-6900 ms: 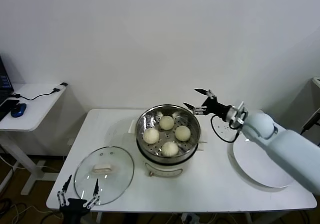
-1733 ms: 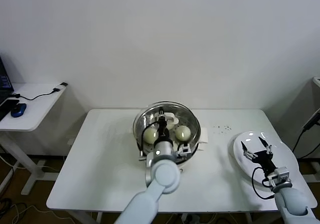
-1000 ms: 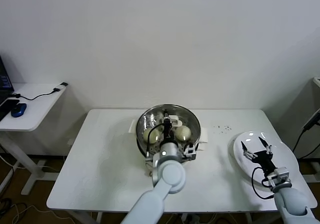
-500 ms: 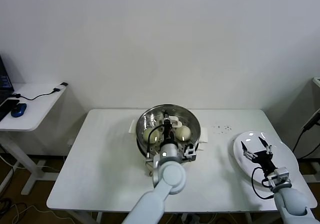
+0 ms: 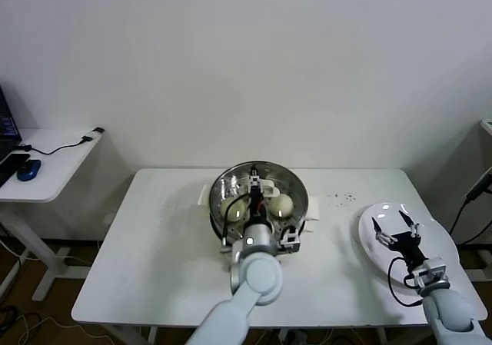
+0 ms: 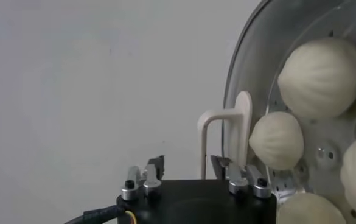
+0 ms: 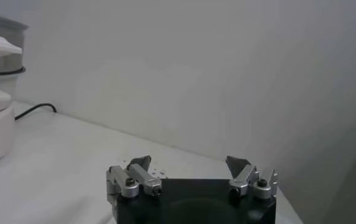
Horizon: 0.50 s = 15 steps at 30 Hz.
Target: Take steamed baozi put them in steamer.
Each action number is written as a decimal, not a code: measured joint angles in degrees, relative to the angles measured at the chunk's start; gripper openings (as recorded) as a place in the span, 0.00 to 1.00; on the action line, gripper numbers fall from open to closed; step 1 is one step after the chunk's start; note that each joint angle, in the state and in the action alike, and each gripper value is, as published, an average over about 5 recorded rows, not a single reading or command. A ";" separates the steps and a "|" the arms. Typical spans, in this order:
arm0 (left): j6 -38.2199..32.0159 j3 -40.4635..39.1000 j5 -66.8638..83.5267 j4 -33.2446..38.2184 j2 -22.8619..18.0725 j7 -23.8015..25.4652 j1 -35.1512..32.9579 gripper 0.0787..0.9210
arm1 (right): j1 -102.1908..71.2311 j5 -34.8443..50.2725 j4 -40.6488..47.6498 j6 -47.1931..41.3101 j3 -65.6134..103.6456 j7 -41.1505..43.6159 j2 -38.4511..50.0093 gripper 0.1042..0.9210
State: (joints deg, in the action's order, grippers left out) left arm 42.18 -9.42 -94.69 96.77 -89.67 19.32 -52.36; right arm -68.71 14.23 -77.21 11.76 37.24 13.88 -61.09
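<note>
The left hand, fingers spread, hovers at the lid handle over the steamer, baozi just beyond.

White table, steamer near its middle, white plate at right edge

1. My left gripper reaches over the steamer at the table's centre.
2. Four steamed baozi show inside.
3. My right gripper hovers open over the white plate, near right.
</note>
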 measured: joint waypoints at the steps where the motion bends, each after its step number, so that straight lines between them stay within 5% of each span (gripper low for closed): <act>1: 0.00 -0.12 0.14 0.59 0.28 0.17 -0.23 0.61 | 0.03 0.00 0.01 -0.01 0.01 0.01 0.01 0.88; 8: -0.01 -0.39 2.52 6.10 2.92 0.27 -2.55 0.84 | 0.07 -0.13 -0.08 -0.38 0.39 0.02 0.21 0.88; 15: 0.03 0.63 8.06 13.72 6.68 -2.24 -6.01 0.88 | -0.38 -0.66 -1.08 -1.91 0.93 -0.25 0.35 0.88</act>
State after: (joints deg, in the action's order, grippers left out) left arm 42.21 -8.79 -86.63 110.48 -82.99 17.08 -58.37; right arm -69.10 13.57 -78.29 9.85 38.18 13.63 -60.74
